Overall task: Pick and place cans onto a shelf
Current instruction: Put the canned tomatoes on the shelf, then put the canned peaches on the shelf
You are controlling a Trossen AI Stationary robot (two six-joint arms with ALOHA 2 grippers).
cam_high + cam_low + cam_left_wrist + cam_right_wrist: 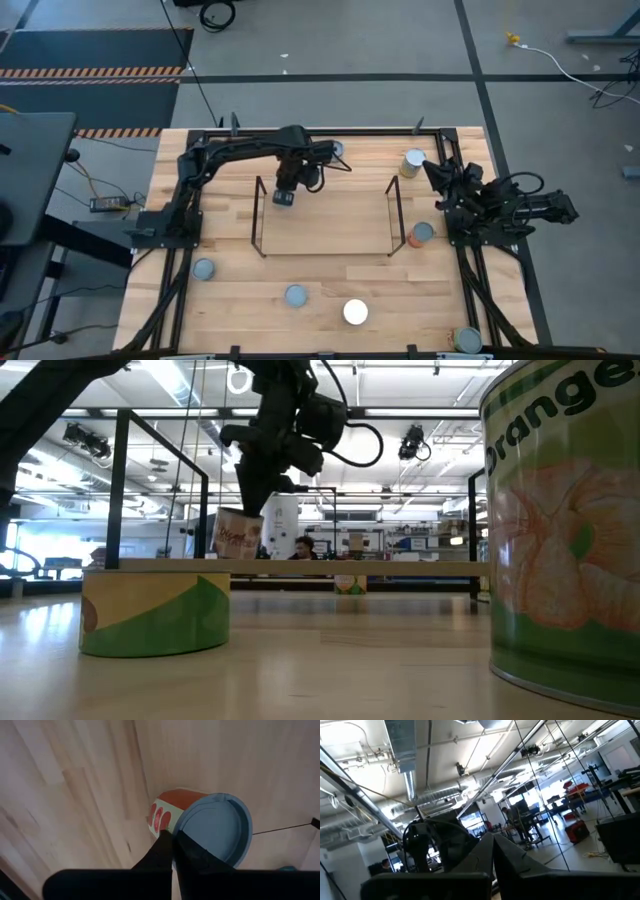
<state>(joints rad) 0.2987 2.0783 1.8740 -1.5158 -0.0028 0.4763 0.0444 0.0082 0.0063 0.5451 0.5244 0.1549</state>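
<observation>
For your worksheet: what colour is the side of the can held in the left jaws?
Red-orange with red spots on a pale band; the can shows best in the left wrist view.

Grey concrete floor with dark seam lines; black mat with orange-black hazard stripes beside table. White cable trails across floor. Beyond: open workshop, ceiling ducts, bright windows.

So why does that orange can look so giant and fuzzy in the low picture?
In the low view the orange-labelled can sits right by the lens, so it looms large and soft; the can in the left hand looks small farther back. In the right wrist view, ceiling lights glare brightly.
</observation>
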